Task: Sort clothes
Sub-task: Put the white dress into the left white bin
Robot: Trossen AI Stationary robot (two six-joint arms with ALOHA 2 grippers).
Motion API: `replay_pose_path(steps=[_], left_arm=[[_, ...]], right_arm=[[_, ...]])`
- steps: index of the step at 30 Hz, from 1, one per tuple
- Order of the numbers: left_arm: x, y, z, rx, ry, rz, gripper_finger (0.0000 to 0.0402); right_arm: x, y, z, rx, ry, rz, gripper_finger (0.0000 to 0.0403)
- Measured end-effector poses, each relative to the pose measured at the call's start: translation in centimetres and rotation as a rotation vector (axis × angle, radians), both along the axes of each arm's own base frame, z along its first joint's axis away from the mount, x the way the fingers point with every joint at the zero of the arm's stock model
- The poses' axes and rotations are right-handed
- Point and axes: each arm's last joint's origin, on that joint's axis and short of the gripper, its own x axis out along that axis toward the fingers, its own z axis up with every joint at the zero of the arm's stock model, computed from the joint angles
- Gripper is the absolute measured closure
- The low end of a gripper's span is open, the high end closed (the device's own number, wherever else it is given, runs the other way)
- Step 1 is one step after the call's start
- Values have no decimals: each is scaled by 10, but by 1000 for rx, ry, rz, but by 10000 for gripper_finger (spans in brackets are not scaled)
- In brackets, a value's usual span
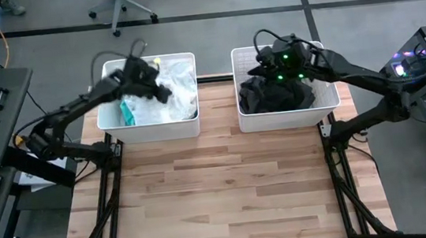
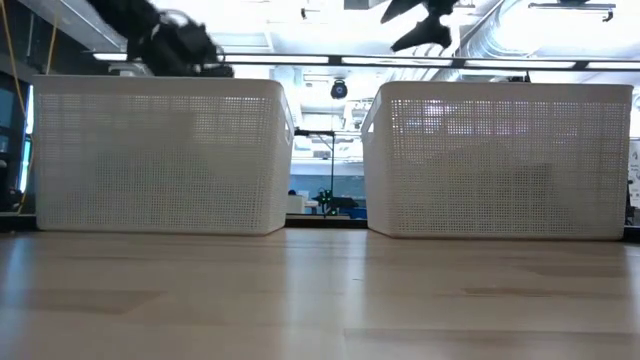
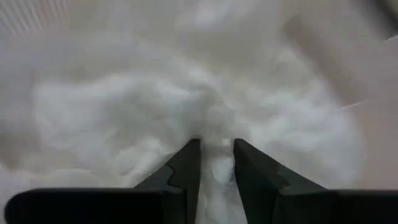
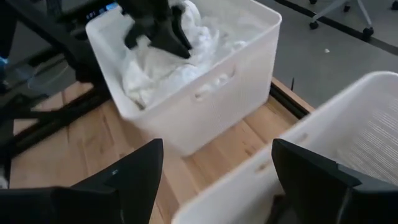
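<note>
A pile of white garments (image 1: 173, 98) with a teal one (image 1: 127, 112) beside it lies in the left white mesh basket (image 1: 151, 132). Dark grey or black garments (image 1: 278, 95) fill the right mesh basket (image 1: 288, 117). My left gripper (image 1: 161, 91) reaches down into the left basket and is closing just over white cloth (image 3: 124, 112); it also shows in the right wrist view (image 4: 180, 46). My right gripper (image 1: 261, 60) hovers open and empty above the right basket's far left corner, its fingers (image 4: 140, 171) wide apart. My left gripper has yet to pinch the white cloth (image 3: 217, 169) between its two fingers (image 3: 188, 163). It comes from above, slanting down towards the pile. The cloth lies on the pile in the basket. I cannot tell how many layers it has, or whether it is an edge or a fold.
The two baskets stand side by side at the table's far edge, with a gap between them (image 1: 217, 95). The wooden tabletop (image 1: 220, 189) stretches in front of them. An office chair (image 1: 125, 1) and side tables stand beyond the table.
</note>
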Motion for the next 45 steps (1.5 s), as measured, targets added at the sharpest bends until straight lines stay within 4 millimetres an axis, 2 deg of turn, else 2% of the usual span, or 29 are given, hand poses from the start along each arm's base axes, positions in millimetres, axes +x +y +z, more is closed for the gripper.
replay_pose_path(steps=[3, 6, 8, 10, 14, 17, 22, 27, 31, 36, 40, 45], left_arm=[[-3, -7, -43, -16, 38, 87, 334], [-14, -14, -83, -4, 106, 202, 348], [-25, -16, -99, -32, 97, 264, 356], [-32, -17, -101, -57, 48, 283, 365], [-40, -19, -77, -30, -48, 272, 385], [-43, -19, -39, 75, -154, 263, 397], [-52, -33, 15, 205, -285, 206, 397], [-65, -53, 55, 353, -439, 129, 395], [-76, -69, 74, 448, -523, 117, 394], [-85, -80, 82, 495, -562, 121, 394], [-87, -83, 82, 487, -562, 124, 394], [-87, -82, 82, 455, -578, 152, 394]], right_arm=[[-14, 9, 5, -11, 31, 21, 114], [-26, 19, 9, -18, 51, 45, 114], [-31, 25, 9, -13, 79, 67, 114], [-38, 33, 8, -5, 124, 92, 114], [-64, 44, 11, -11, 196, 59, 114], [-92, 49, 18, -26, 194, -32, 114], [-137, 62, 35, -39, 55, -145, 114], [-165, 76, 44, -41, -69, -198, 114], [-165, 84, 38, -48, -280, -105, 115], [-141, 94, 9, -22, -583, 94, 130], [-130, 105, 1, -41, -773, 266, 178], [-139, 115, 3, -37, -752, 366, 271]])
